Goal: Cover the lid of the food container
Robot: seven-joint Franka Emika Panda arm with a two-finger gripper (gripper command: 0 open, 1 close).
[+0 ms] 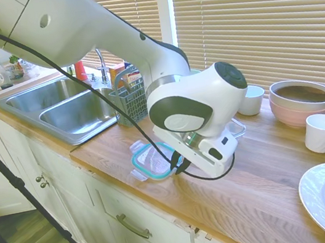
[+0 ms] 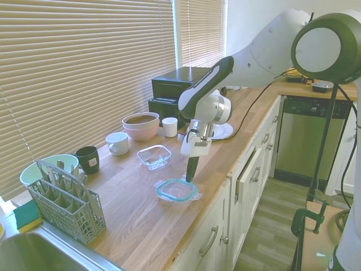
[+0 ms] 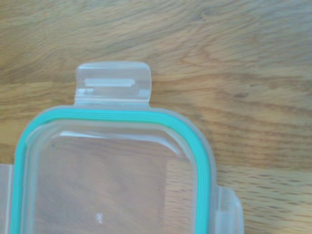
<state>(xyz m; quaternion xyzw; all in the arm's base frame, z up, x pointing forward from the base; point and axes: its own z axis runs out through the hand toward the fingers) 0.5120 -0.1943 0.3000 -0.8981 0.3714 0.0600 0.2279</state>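
In the first exterior view the claw's fingers are down at the rim of the lid (image 1: 152,159) lying near the table's (image 1: 265,173) front edge, partly tucked under the wrist. In the second exterior view the claw (image 2: 191,176) points down at a slant at the lid's (image 2: 177,189) edge nearest the food container (image 2: 154,156), its dark fingers drawn close together and seemingly pinching that rim, though I cannot tell for sure that they grip it; the container sits apart from the lid, toward the blinds. In the wrist view the lid (image 3: 112,170) fills the lower left of the frame, teal seal and snap tabs plain. To do this step well, I judge the grip should bite the rim firmly, lift level, and bring the lid square over the container.
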